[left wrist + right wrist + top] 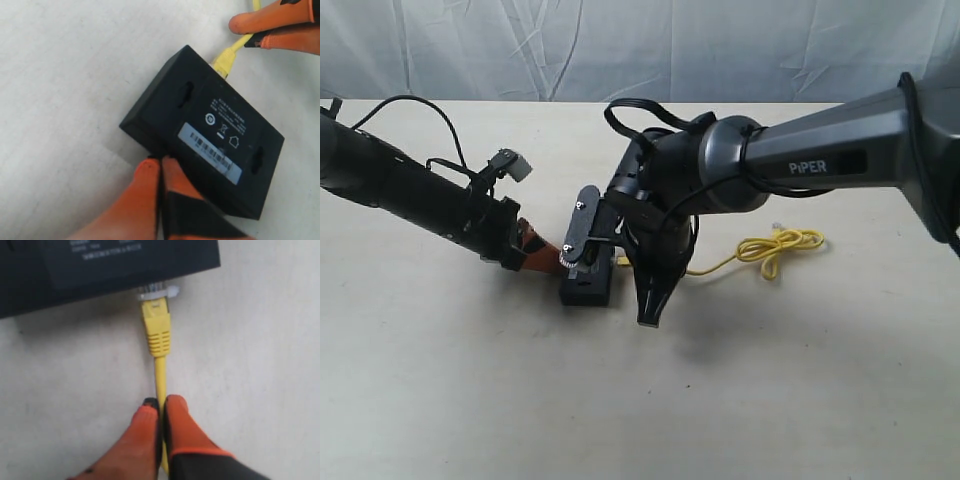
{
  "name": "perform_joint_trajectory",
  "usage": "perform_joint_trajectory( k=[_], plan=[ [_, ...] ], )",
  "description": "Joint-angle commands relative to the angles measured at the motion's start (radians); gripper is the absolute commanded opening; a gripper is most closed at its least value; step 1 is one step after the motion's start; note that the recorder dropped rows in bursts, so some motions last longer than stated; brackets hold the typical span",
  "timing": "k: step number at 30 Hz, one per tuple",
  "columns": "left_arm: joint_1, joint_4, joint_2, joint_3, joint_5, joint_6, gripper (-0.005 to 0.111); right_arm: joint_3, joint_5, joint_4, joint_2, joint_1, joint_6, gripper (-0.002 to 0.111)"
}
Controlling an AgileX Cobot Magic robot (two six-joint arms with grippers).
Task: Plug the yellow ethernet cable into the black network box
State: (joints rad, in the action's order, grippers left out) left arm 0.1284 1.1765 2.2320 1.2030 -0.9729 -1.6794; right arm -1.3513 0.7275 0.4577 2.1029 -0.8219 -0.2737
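Observation:
The black network box point(200, 120) lies flat on the table with its white label point(210, 152) facing up; it also shows in the exterior view point(588, 290). My left gripper point(160, 161) is shut, its orange fingertips pressed against the box's near edge. The yellow ethernet cable point(160, 375) runs straight to the box point(100, 260), and its clear plug point(157, 292) meets the box's side. How deep the plug sits I cannot tell. My right gripper point(161, 402) is shut on the cable just behind the yellow boot. The cable's knotted coil point(780, 248) lies to the right.
The right arm point(800, 160) reaches across from the right and hides most of the plug area in the exterior view. The left arm point(410, 185) comes in from the left. A white cloth backdrop point(620, 40) hangs behind the beige table point(470, 400).

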Motion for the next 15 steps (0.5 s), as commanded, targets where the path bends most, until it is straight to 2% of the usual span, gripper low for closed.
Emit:
perform_joint_trajectory(
  k=[1, 6, 7, 10, 13, 15],
  plan=[
    [0.003, -0.085, 0.029, -0.014, 0.11, 0.001, 0.0, -0.005, -0.083, -0.018, 0.0, -0.005, 0.013, -0.001],
    [0.003, -0.085, 0.029, -0.014, 0.11, 0.001, 0.0, -0.005, -0.083, -0.016, 0.0, -0.005, 0.014, -0.001],
    [0.003, -0.085, 0.029, -0.014, 0.11, 0.001, 0.0, -0.005, -0.079, -0.016, 0.0, -0.005, 0.014, 0.003],
    [0.003, -0.085, 0.029, -0.014, 0.11, 0.001, 0.0, -0.005, -0.057, -0.016, 0.0, -0.005, 0.014, 0.029],
    [0.003, -0.085, 0.029, -0.014, 0.11, 0.001, 0.0, -0.005, -0.05, -0.016, -0.002, -0.005, 0.014, 0.046],
    [0.003, -0.085, 0.029, -0.014, 0.11, 0.001, 0.0, -0.005, -0.036, -0.014, -0.014, -0.005, 0.019, 0.052]
  ],
)
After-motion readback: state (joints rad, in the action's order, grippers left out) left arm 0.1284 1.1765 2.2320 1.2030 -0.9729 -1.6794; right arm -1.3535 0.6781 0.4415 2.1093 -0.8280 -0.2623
